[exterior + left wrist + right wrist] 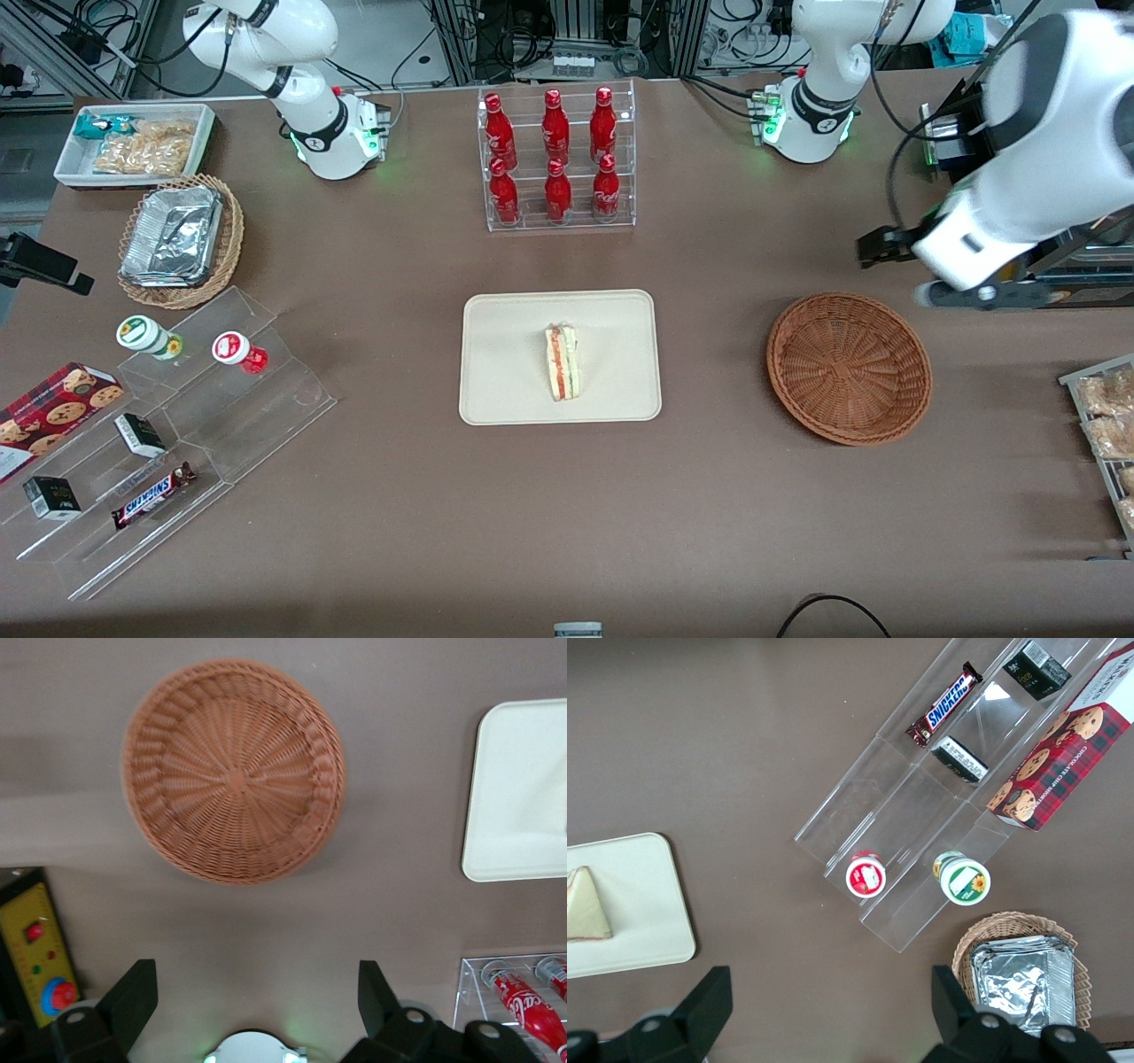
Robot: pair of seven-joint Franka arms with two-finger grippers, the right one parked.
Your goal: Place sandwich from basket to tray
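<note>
- Fingers (133, 997) of the left gripper (257, 997) are spread wide with nothing between them; the wrist view looks straight past both dark tips to bare table.
- Below the fingers and a little ahead of them sits the basket (232, 771), and its woven bowl is empty.
- Well away from the fingers, toward the middle of the table, the sandwich (562, 361) lies on its side on the tray (505, 390), filling edge showing, fully inside the low rim.
- Judged from that, the transfer is already done.
- Room for moving is generous: the gripper (877, 246) hangs high above the table, nearer to the front camera than the basket (849, 368).
- Edges to mind near the fingers are the control box (34, 943) with red buttons, the acrylic rack of red bottles (523, 1001) beside the tray's corner (514, 797), and the arm's own base.
</note>
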